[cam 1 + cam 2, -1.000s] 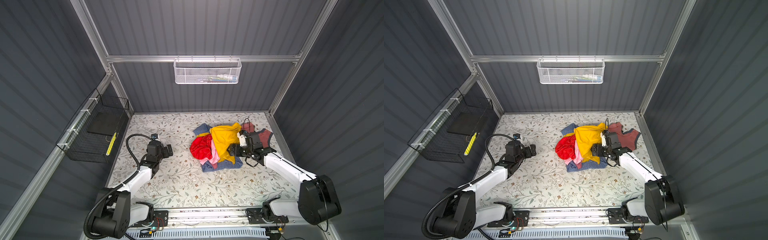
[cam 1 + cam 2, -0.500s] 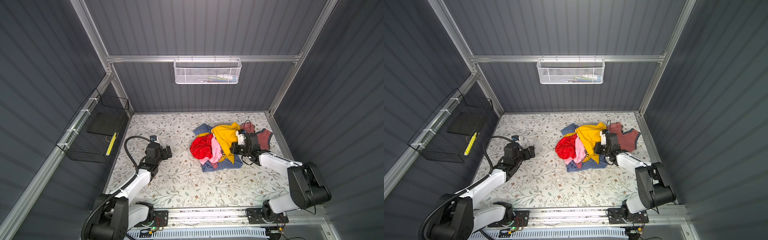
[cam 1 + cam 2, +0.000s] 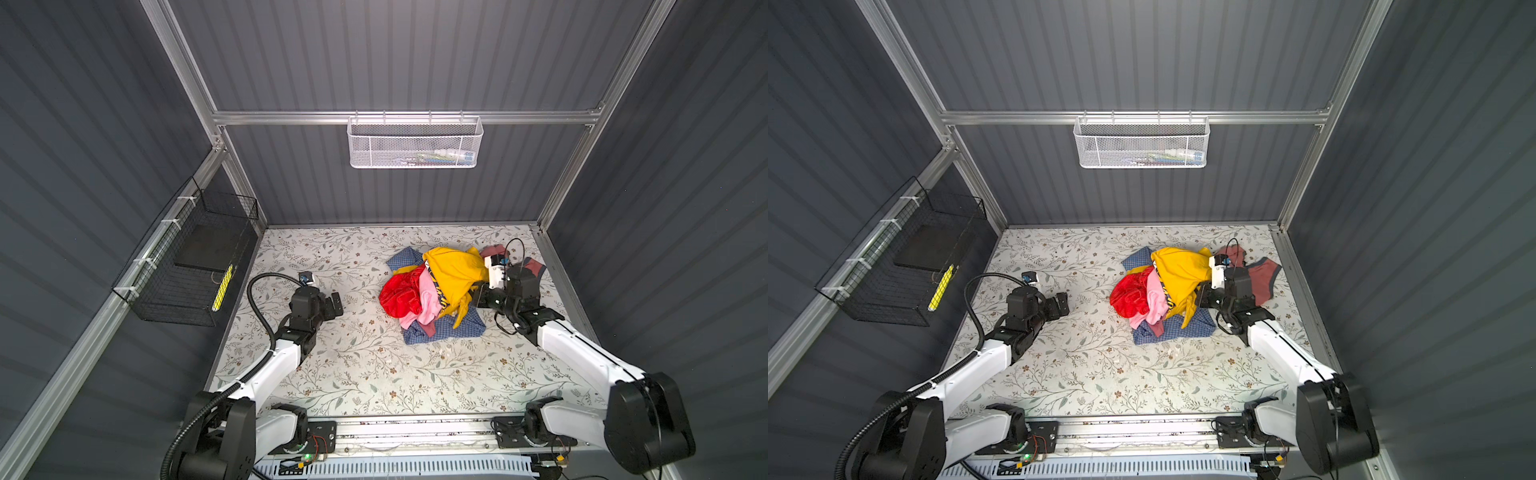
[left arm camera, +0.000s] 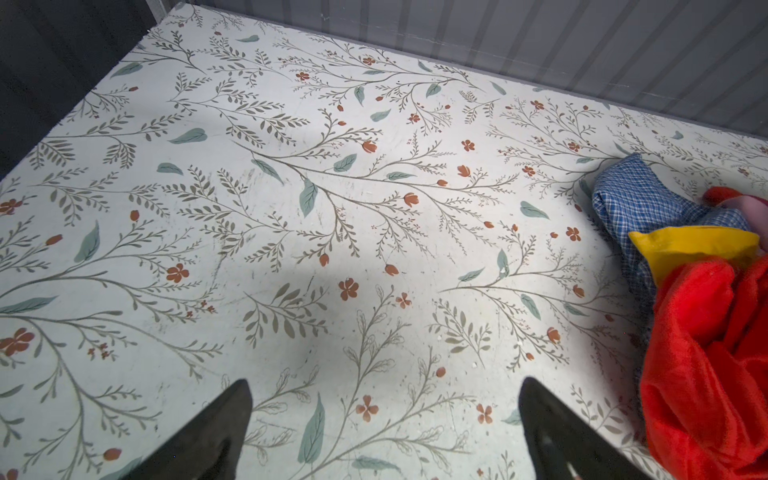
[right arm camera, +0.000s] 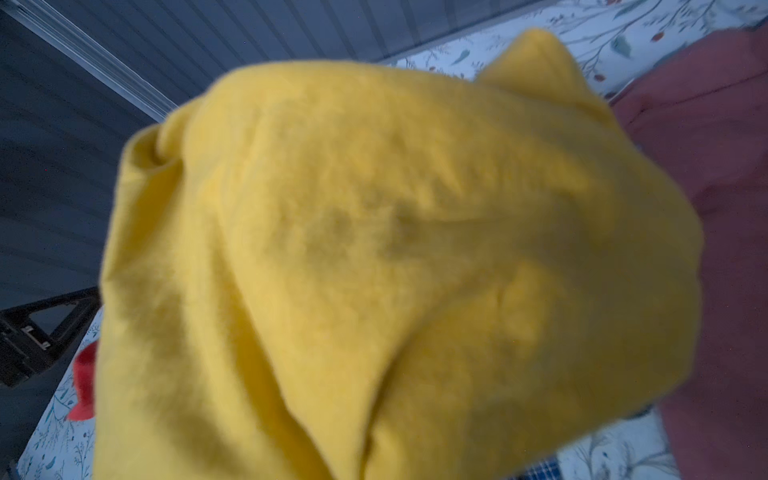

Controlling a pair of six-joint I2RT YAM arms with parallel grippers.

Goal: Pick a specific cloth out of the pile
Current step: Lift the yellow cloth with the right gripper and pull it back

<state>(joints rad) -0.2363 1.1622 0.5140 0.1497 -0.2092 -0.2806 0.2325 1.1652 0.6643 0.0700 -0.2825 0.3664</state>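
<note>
The cloth is mustard yellow and lies on top of the pile of red, pink and blue checked garments, right of the table's middle. My right gripper is at the cloth's right edge, shut on a bunch of it, and the fabric draws tight toward it. In the right wrist view the cloth fills the picture and hides the fingers. My left gripper hovers open over bare table, left of the pile. Its dark fingertips stand wide apart with nothing between them.
A dusty rose garment lies behind my right wrist, near the right wall. The red cloth and blue checked shirt face the left gripper. A white mesh basket hangs on the back wall, a black wire basket on the left wall.
My right gripper has shut on the yellow cloth, and the cloth has bunched up toward it. The left arm has barely shifted and stays open.
</note>
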